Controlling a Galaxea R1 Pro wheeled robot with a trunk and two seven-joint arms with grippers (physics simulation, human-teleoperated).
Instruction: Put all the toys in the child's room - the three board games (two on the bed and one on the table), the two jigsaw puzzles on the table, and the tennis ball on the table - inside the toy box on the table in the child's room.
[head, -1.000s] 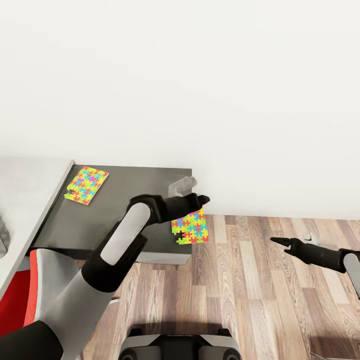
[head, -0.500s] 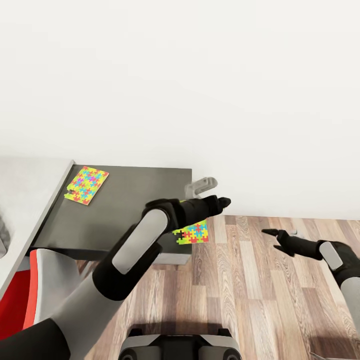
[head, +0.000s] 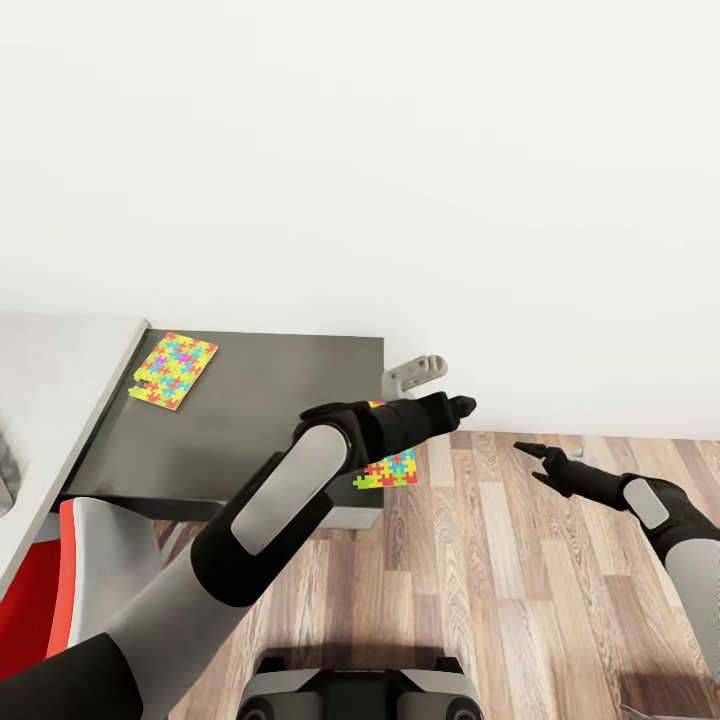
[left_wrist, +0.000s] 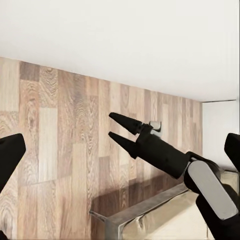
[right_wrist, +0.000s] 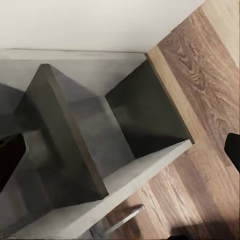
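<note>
Multicoloured jigsaw puzzle (head: 392, 468) half-hidden behind left arm (head: 300, 480).

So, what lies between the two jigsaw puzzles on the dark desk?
In the head view, only bare dark desk top between the far puzzle and the near puzzle, partly behind the left arm.

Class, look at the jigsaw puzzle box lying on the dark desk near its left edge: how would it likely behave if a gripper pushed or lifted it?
The jigsaw puzzle box looks thin and flat, so it would probably slide, not roll or tip. Lying flush on the dark desk, it likely offers little edge to grip.
</note>
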